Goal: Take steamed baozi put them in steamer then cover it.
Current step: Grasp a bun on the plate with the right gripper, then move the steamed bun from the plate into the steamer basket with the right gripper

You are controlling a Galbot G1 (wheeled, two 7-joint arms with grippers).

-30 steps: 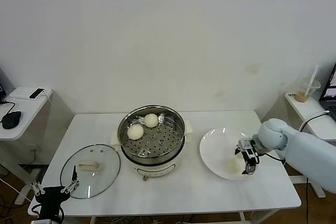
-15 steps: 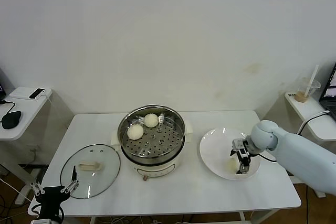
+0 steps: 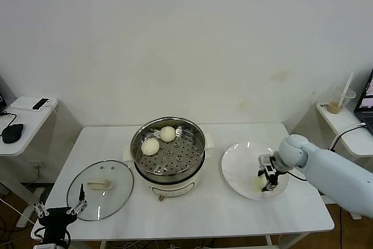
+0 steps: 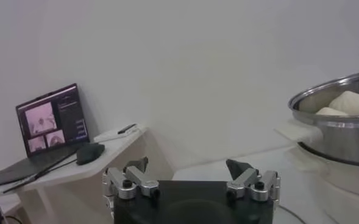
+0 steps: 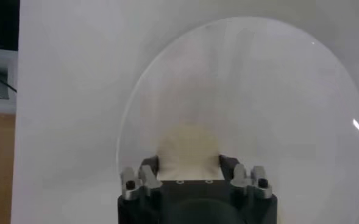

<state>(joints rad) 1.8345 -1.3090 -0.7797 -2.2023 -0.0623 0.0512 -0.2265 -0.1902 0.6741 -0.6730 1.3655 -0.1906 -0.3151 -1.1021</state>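
Jaws grip one baozi (image 3: 259, 183) — two steamed

Pale blue-grey right arm (image 3: 329, 170) (black cable).

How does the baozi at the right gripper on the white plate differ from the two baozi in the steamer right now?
One baozi on the plate sits between the right gripper's fingers; the two in the steamer lie untouched. It rests on the smooth white plate; they rest on the perforated steel tray inside the steamer. They sit side by side. All are pale, round and smooth.
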